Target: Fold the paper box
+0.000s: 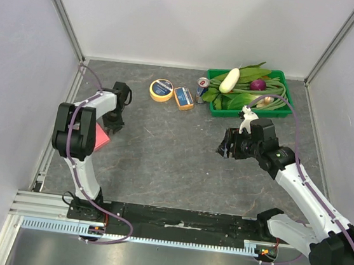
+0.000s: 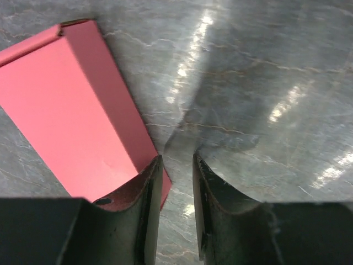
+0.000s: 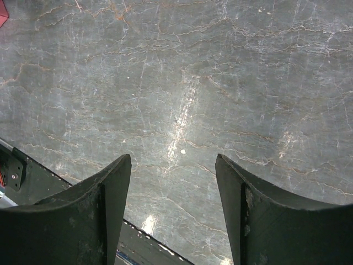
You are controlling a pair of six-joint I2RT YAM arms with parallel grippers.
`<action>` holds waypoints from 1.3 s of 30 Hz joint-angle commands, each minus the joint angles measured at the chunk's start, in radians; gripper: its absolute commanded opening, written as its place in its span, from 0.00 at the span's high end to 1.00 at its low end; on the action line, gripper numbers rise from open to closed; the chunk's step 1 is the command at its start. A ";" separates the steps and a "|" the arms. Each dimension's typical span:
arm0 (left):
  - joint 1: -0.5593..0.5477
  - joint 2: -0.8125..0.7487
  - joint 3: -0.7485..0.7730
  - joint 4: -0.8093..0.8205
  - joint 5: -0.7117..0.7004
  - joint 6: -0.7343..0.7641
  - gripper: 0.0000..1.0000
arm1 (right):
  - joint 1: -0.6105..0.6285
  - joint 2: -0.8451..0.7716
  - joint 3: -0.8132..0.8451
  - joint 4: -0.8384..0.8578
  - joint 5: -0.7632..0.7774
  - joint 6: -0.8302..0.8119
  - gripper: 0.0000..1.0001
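Jaws: left gripper [image 2: 176, 182] narrowly parted, empty, paper box [image 2: 71, 110] just beside; right gripper [image 3: 174, 187] wide, empty. Green tray [image 1: 289, 89] beyond right jaws: white vegetable [image 1: 229, 80], red onion [image 1: 258, 85], leaves [image 1: 251, 72].

The left arm [image 1: 75, 130] rises from its base at the near left, bends sharply at the elbow and reaches toward the far side. The left gripper [image 1: 113, 123] [image 2: 176, 160] points down, its jaws only a narrow slit apart. The right arm [image 1: 305, 189] stretches left toward the middle. The right gripper [image 1: 225, 149] [image 3: 174, 160] has its jaws wide apart and holds nothing.
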 commanded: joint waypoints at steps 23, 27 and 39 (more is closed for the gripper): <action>0.319 -0.129 -0.135 0.046 0.067 -0.070 0.64 | 0.000 -0.008 0.016 0.022 -0.045 -0.003 0.30; 0.333 -0.148 -0.146 0.053 0.058 -0.079 0.64 | 0.000 -0.009 0.013 0.017 -0.039 -0.009 0.30; 0.376 -0.145 -0.128 0.058 0.058 -0.071 0.64 | 0.000 -0.005 0.009 0.016 -0.037 -0.014 0.30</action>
